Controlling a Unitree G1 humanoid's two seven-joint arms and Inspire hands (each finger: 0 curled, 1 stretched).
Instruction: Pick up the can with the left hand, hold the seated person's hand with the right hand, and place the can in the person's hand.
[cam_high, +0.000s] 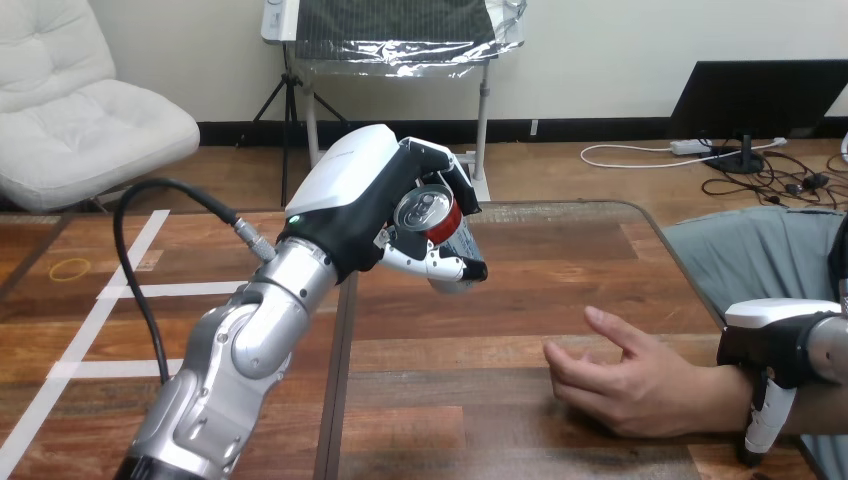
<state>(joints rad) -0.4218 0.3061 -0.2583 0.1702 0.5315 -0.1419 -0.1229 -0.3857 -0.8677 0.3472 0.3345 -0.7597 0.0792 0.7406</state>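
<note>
**Can** (432, 212) — gripped in the left hand (355, 205), fingers and thumb wrapped round its body, raised clear of the table (470, 420). Long axis tilted: the lid with its pull tab faces up and toward the camera, the base points down and away to the right. Likely carried this way for delivery.

**Person's hand** (620, 380) — resting on the table, fingers loosely bent, well apart from the can.

**Right hand** (775, 335) — clasped over the person's wrist (722, 395), one digit curled down its near side, apparently steadying it.

Head camera, facing forward and down, close over table (470, 410)
</note>
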